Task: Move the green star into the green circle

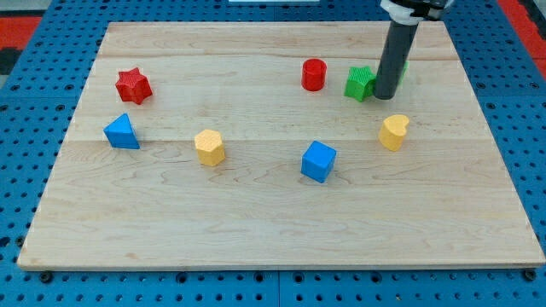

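The green star (359, 83) lies on the wooden board (256, 222) at the upper right. My tip (385, 95) rests on the board right beside the star's right side, touching or nearly touching it. A sliver of a second green block (403, 72) shows just past the rod's right edge. The rod hides most of it, so its shape cannot be made out.
A red cylinder (314, 75) stands left of the green star. A yellow heart (393, 131) lies just below my tip. A blue cube (318, 161), a yellow hexagon (209, 147), a blue triangle (121, 132) and a red star (133, 85) lie further left.
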Available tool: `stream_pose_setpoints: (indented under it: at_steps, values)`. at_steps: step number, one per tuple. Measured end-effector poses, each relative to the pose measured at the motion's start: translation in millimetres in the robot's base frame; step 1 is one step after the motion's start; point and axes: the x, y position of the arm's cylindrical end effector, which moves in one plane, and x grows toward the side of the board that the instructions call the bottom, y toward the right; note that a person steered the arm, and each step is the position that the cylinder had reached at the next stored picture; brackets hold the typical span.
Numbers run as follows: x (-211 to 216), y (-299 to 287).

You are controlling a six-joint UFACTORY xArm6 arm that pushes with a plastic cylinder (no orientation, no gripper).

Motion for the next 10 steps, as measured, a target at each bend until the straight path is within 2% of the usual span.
stream_pose_setpoints:
  at_steps: [1, 2, 3, 4, 8, 9, 10]
  values:
    - [45.4, -32.5]
    - [57.8, -59.3]
    - [52.4, -78.2]
    - [3.4, -76.3]
    - [-6.3, -5.9]
    - [-7.4, -5.9]
    - [-5.5, -31.7]
